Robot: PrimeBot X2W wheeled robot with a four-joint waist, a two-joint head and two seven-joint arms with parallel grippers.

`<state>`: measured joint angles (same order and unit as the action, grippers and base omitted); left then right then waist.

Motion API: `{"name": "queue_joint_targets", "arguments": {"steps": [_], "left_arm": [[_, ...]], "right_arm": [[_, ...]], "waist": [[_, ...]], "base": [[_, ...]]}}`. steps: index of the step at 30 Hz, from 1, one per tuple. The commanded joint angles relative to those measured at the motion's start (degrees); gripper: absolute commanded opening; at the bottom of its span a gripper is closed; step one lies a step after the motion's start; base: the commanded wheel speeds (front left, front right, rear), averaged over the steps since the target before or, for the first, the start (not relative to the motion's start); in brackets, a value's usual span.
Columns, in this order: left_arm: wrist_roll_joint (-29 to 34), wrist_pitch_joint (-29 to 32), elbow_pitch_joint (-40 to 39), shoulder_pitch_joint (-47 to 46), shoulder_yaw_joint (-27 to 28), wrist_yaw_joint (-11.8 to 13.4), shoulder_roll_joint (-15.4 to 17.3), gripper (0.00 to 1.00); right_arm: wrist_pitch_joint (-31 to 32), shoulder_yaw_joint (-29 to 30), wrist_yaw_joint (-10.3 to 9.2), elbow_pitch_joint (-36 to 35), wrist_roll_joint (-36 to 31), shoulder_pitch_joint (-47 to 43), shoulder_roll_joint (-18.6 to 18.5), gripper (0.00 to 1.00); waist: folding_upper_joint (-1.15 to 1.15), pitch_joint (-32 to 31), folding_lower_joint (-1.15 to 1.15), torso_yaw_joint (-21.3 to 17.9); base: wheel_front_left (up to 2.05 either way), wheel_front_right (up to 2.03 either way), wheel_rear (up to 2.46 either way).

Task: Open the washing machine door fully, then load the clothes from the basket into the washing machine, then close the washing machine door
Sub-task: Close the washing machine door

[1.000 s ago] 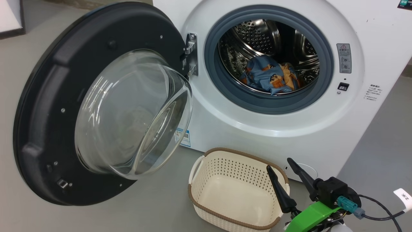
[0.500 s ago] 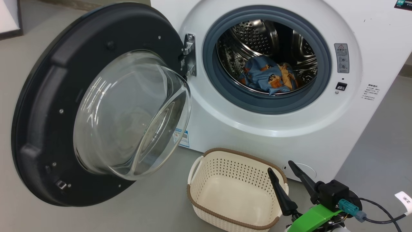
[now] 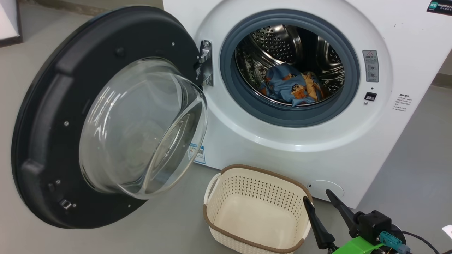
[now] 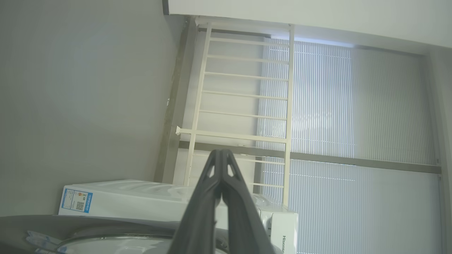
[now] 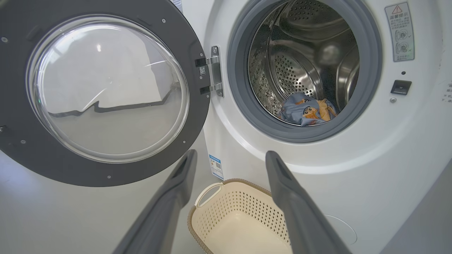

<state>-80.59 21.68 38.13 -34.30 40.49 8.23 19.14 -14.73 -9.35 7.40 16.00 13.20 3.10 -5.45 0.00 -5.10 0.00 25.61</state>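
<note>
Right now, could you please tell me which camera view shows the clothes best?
The head view: the clothes lie large and unobstructed in the drum. The right wrist view shows them smaller, low in the drum opening. The left wrist view faces past the washing machine toward a window.

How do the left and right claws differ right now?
The left claw is shut tight; the right claw is wide open. The left claw points past the washing machine toward a window; the right claw faces the machine's open drum, near the basket. Both hold nothing.
</note>
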Motion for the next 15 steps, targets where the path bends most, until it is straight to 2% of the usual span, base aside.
{"name": "queue_joint_targets", "arguments": {"steps": [1, 15], "left_arm": [[-0.46, 1.35, -0.93, -1.52, -0.06, -0.6, 2.71, 0.0], [-1.58, 7.0, -1.23, 1.44, -1.86, -0.57, -0.31, 0.0]], "right_arm": [[-0.27, -1.1, 0.09, -1.63, -0.41, 0.48, -0.29, 1.0], [-0.27, -1.68, 0.09, -1.36, -0.55, 0.73, -1.5, 1.0]], "waist": [[0.0, 0.11, 0.0, -0.41], [0.0, 0.72, 0.0, -3.01]], "base": [[0.0, 0.0, 0.0], [0.0, 0.0, 0.0]]}}
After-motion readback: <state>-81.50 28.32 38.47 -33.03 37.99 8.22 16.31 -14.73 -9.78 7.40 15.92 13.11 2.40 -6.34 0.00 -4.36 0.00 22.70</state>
